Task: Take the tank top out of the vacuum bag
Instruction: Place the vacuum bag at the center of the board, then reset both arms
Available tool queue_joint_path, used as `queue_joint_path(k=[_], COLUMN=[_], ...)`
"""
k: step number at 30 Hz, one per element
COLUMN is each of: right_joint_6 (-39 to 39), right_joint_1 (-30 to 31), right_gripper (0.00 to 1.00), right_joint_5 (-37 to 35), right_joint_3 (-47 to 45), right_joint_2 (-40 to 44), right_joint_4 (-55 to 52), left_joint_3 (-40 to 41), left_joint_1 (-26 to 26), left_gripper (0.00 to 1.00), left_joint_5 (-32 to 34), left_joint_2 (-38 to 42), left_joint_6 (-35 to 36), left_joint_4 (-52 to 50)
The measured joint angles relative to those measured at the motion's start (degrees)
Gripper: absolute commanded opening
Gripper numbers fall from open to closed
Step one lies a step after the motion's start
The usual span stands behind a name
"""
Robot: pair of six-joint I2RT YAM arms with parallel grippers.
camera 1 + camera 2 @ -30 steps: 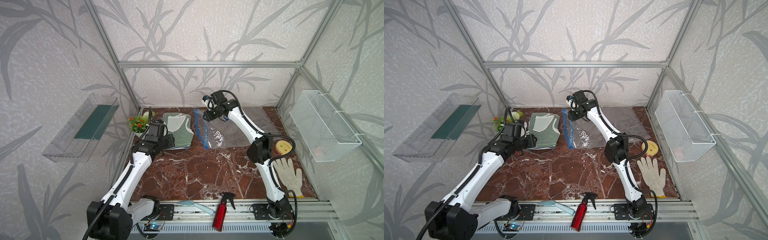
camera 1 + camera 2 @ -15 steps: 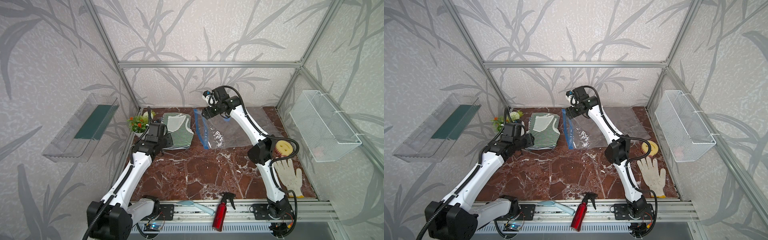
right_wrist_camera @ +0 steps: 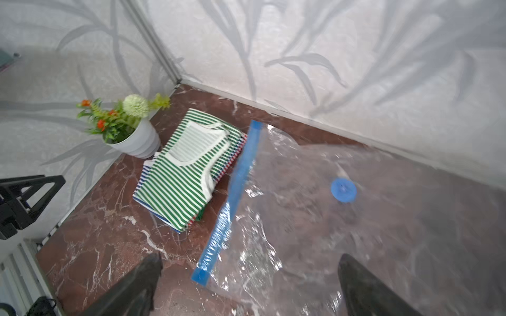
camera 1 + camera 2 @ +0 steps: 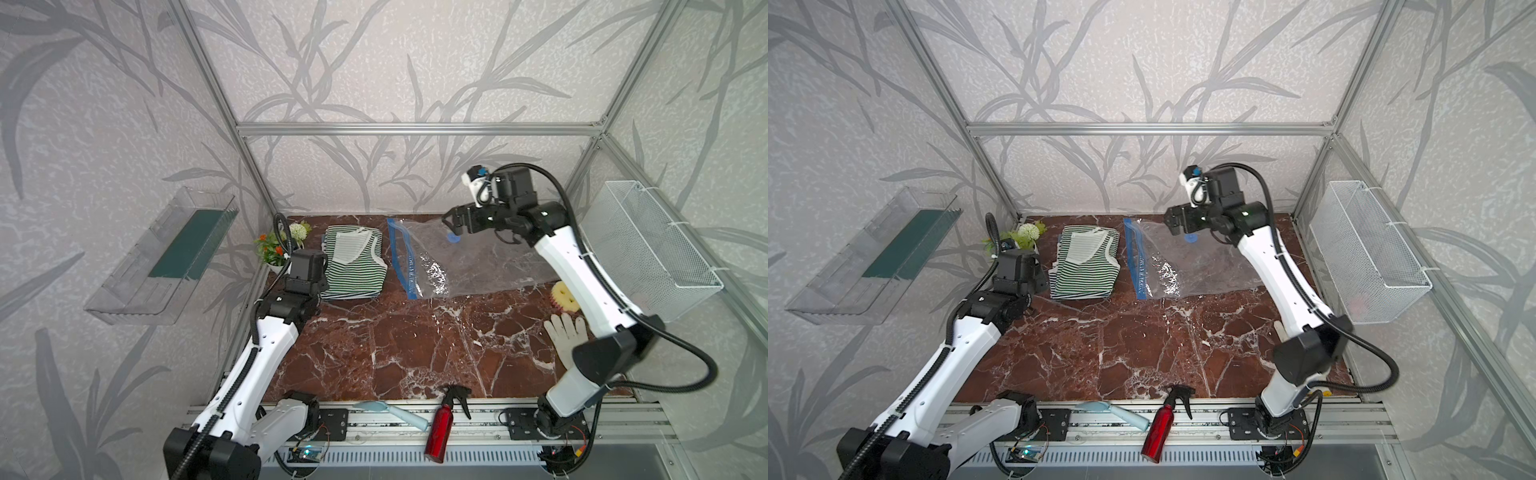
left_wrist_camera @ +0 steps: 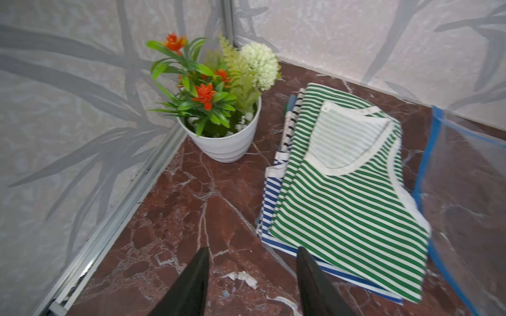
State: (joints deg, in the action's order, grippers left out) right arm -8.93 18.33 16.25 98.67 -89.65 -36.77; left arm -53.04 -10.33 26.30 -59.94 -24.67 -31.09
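In both top views, the clear vacuum bag lay flat at the back of the marble table. Its blue zip strip lay just beside a folded green-striped tank top, which was outside the bag. The right gripper hovered above the bag near its blue valve.

In the left wrist view, the left gripper had its fingers spread and held nothing, near the tank top and a flower pot.

In the right wrist view, the right gripper's fingers stood wide apart above the bag, empty.
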Motion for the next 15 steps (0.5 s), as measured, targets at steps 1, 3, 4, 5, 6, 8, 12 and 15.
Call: queue_joint_path(k=[1,3,4,5,6,8,12,15], right_joint_6=[-3.0,-8.3,-10.5,-11.7,-12.3,-12.0,-9.6,-7.3], right_joint_1=[-4.1,-12.4,-17.1,-20.3,-22.3,-23.8,-23.3,-23.3], right_gripper=[0.99,0.99,0.99,0.99,0.99,0.99,0.99,0.99], right_joint_5=[0.9,1.5,1.3,1.2,0.7,0.1,-1.5,-4.4], right_joint_3=[-9.0,-23.3,-29.9,-34.8,-38.4,-43.8,-50.9,-60.4], right_joint_2=[5.8,15.0,19.2,22.4,24.8,28.6,32.1,34.3], right_joint_4=[5.8,14.1,17.8,20.1,21.2,22.1,25.1,30.2], left_joint_3=[1.0,3.2,4.4,5.6,6.6,9.6,19.4,25.9], left_joint_1=[0.0,0.0,0.0,0.0,0.0,0.0,0.0,0.0], left_gripper=[0.53,0.53,0.53,0.53,0.53,0.53,0.52,0.52], left_joint_5=[1.7,4.0,4.8,5.5,5.9,7.0,9.9,10.8], left_joint_2=[-0.3,-1.0,-1.2,-1.3,-1.3,-0.9,0.2,-2.6], left_joint_6=[0.0,0.1,0.1,0.1,0.1,0.2,2.4,5.6], left_joint_4=[0.1,0.5,1.0,1.6,2.2,4.7,15.5,23.3])
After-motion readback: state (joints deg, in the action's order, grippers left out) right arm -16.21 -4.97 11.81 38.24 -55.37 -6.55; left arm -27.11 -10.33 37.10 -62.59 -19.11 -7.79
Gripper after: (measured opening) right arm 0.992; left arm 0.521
